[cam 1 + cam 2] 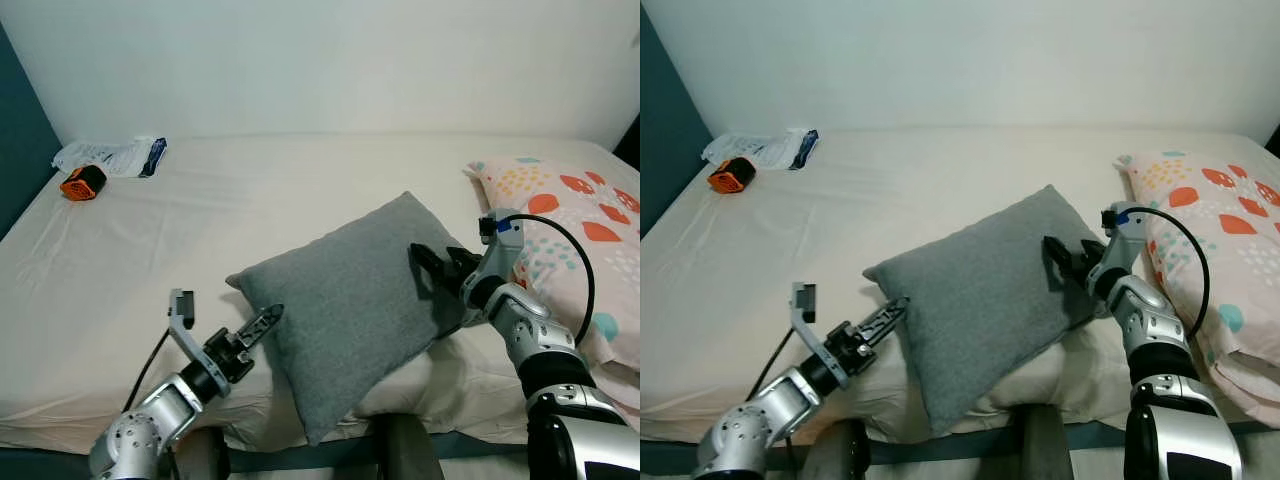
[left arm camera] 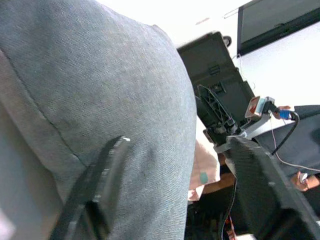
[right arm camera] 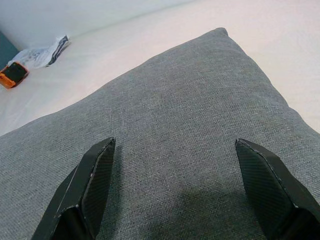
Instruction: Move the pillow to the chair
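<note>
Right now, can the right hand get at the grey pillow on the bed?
Probably yes. The right hand is already at the grey pillow, at its right side, with open fingers spread over the fabric and nothing between them. The left hand is at the opposite edge.

A wide bed (image 1: 300, 190) in a cream sheet spans the room beneath a plain pale wall (image 1: 330, 60). At nine o'clock runs a dark teal wall (image 1: 18, 150). Light falls soft and even.
</note>
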{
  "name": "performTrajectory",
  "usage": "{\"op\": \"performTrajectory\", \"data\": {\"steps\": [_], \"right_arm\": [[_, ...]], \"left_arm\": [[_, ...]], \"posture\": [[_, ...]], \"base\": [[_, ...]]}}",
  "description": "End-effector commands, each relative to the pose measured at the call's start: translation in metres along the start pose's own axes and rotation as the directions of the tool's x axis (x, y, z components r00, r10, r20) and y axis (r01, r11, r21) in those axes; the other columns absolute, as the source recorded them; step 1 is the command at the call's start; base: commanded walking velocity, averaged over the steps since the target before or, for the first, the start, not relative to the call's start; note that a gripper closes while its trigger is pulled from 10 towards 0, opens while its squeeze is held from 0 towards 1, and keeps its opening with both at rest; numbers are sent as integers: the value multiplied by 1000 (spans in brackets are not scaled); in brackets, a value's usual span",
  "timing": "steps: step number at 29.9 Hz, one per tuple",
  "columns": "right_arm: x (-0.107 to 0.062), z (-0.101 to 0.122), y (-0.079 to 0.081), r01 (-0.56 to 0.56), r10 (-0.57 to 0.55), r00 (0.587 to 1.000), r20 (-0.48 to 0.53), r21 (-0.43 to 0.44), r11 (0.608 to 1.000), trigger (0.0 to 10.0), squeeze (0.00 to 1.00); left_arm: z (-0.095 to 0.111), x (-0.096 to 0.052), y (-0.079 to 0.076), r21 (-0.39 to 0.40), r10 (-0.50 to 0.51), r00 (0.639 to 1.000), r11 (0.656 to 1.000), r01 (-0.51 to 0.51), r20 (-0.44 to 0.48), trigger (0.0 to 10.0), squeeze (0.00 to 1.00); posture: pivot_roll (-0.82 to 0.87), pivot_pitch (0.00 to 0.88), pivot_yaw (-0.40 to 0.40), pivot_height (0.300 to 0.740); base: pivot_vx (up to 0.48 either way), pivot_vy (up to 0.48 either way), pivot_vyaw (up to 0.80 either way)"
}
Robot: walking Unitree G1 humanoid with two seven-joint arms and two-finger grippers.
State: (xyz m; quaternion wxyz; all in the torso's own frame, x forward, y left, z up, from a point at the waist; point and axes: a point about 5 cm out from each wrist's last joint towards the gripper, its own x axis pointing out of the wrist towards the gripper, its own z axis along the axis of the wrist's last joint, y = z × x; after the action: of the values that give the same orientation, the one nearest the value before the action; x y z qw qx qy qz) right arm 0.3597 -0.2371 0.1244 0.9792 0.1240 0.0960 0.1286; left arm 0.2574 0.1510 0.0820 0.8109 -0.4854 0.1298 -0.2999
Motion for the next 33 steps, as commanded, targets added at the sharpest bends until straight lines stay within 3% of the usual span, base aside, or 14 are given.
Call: {"op": "performTrajectory", "data": {"steps": [1, 4, 9, 11, 12, 14, 15, 16, 21, 23, 25, 26, 29, 33], "right_arm": [[0, 1, 0, -3, 3, 1000, 2, 16, 1000, 10000, 0], [1, 1, 1, -6, 6, 1000, 3, 17, 1000, 10000, 0], [2, 1, 3, -10, 10, 1000, 8, 16, 1000, 10000, 0], [1, 1, 3, -10, 10, 1000, 8, 20, 1000, 10000, 0], [1, 1, 3, -10, 10, 1000, 8, 20, 1000, 10000, 0], [0, -1, 2, -7, 6, 1000, 7, 28, 1000, 10000, 0], [0, -1, 2, -7, 6, 1000, 7, 28, 1000, 10000, 0], [0, -2, 2, -6, 6, 1000, 5, 31, 1000, 10000, 0], [0, -4, 3, -6, 6, 1000, -1, 33, 999, 10000, 0], [2, -6, 6, -9, 9, 1000, -8, 34, 999, 10000, 0], [2, -6, 6, -9, 9, 1000, -8, 34, 999, 10000, 0], [2, -7, 7, -12, 12, 1000, -10, 33, 999, 10000, 0], [3, -8, 8, -15, 15, 1000, -11, 31, 999, 10000, 0], [2, -9, 7, -13, 13, 1000, -17, 30, 999, 10000, 0]], "left_arm": [[-2, 3, -2, 23, 8, 999, 1000, -7, -34, 10000, 1000], [-13, 13, 3, 141, 98, 992, 986, -85, -86, 10000, 1000], [-20, 19, 10, 209, 172, 981, 966, -149, -95, 10000, 1000], [-20, 18, 11, 208, 168, 979, 968, -141, -118, 10000, 780], [-20, 18, 11, 208, 168, 979, 968, -141, -118, 10000, 780], [-24, 19, 9, 221, 165, 974, 967, -129, -154, 10000, 122], [-24, 19, 9, 221, 165, 974, 967, -129, -154, 10000, 122], [-25, 21, 7, 218, 155, 975, 969, -118, -159, 10000, 0], [-27, 27, 1, 202, 133, 979, 974, -101, -153, 10000, 0], [-37, 36, 1, 252, 161, 968, 962, -110, -193, 10000, 0], [-37, 36, 1, 252, 161, 968, 962, -110, -193, 10000, 0], [-43, 37, 8, 310, 223, 947, 939, -146, -232, 10000, 0], [-47, 29, 20, 401, 315, 903, 898, -184, -293, 10000, 0], [-42, 19, 28, 379, 351, 893, 896, -232, -282, 10000, 0]], "posture": [[27, 0, -66, 515], [27, 0, -65, 515], [23, 0, -62, 515], [22, 0, -59, 515], [22, 0, -59, 515], [24, 0, -60, 515], [24, 0, -60, 515], [27, 0, -59, 515], [31, 0, -60, 515], [30, 0, -59, 515], [30, 0, -59, 515], [29, 0, -58, 515], [26, 0, -53, 515], [24, 0, -57, 515]], "base": [[0, 0, 0], [0, 0, 0], [0, 0, 0], [0, 0, 0], [0, 0, 0], [0, 0, 0], [0, 0, 0], [0, 0, 0], [0, 0, 0], [0, 0, 0], [0, 0, 0], [0, 0, 0], [0, 0, 0], [0, 0, 0]]}}
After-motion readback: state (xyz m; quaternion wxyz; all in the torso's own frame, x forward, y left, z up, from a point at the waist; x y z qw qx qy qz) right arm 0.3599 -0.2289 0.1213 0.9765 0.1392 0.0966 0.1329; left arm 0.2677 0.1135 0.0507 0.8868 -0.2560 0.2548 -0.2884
